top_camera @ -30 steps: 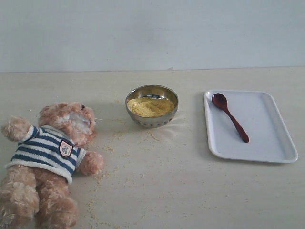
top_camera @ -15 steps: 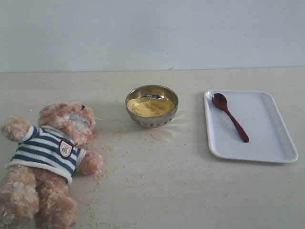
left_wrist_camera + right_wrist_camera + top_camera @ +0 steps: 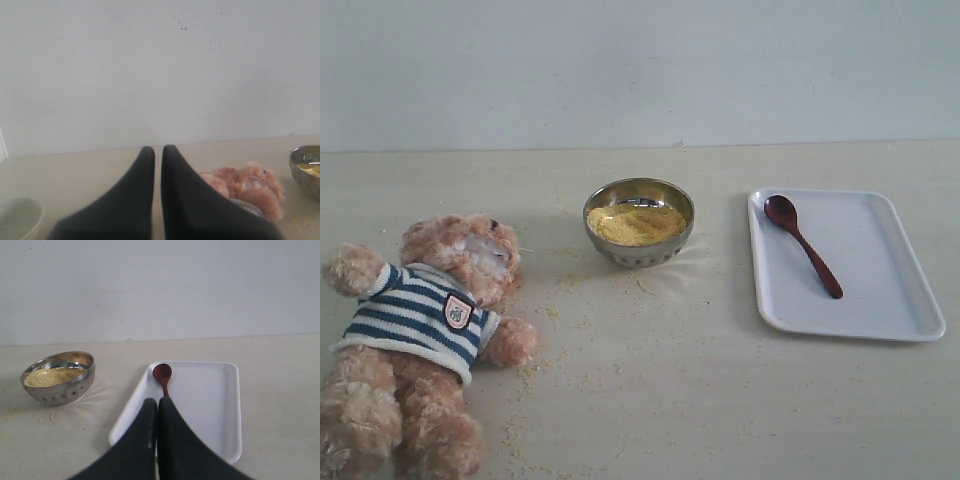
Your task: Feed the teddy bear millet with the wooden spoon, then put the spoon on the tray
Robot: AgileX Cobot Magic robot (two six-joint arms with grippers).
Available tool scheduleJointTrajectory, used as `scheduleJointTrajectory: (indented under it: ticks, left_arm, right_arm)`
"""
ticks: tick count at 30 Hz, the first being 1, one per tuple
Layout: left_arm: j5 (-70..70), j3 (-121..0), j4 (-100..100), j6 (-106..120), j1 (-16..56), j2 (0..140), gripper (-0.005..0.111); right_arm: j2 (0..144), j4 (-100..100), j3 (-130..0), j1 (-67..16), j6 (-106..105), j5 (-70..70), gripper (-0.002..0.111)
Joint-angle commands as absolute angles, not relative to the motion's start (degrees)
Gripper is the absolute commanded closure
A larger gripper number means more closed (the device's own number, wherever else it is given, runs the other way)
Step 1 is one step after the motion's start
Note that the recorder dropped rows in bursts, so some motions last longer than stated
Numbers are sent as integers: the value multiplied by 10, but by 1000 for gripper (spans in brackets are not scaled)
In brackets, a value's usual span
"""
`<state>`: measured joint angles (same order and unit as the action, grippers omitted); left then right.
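Wooden spoon (image 3: 802, 243) lay on the tray (image 3: 880, 290), right of the steel bowl (image 3: 638, 255) of millet (image 3: 637, 224); teddy bear (image 3: 430, 320) sprawled left of it. Left gripper (image 3: 157, 148) and right gripper (image 3: 158, 401) were pressed together.

**Legible markings: none readable in any view.**
The only sign-like item is a small shield badge (image 3: 457, 312) on the striped shirt of the teddy bear (image 3: 420, 340), seen in the exterior view. It has a pale field, a reddish border and a dark mark at its centre. That mark is too small and blurred to make out as letters, numbers or a brand. The tray (image 3: 880, 270), the wooden spoon (image 3: 807, 252) and the steel bowl (image 3: 638, 256) show plain surfaces. In the left wrist view only the bear's head is seen, and the badge is hidden.
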<state>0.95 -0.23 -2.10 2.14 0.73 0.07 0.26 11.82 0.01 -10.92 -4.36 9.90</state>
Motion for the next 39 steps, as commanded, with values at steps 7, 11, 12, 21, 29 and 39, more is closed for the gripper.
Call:
scheduleJointTrajectory:
  ticks: [7, 11, 12, 21, 29, 39]
  left_arm:
    - [15, 0, -25, 25, 11, 0, 102]
    - [35, 0, -25, 25, 11, 0, 102]
    - [35, 0, -25, 26, 11, 0, 102]
    - [32, 0, -24, 26, 11, 0, 102]
    - [32, 0, -24, 26, 11, 0, 102]
    - [31, 0, -24, 26, 11, 0, 102]
  right_arm:
    - [0, 117, 0, -109, -45, 93, 108]
    - [0, 117, 0, -109, -45, 93, 108]
    - [0, 117, 0, -109, -45, 93, 108]
    - [0, 117, 0, -109, -45, 93, 108]
    - [0, 117, 0, -109, -45, 93, 108]
    - [0, 117, 0, -109, -45, 93, 108]
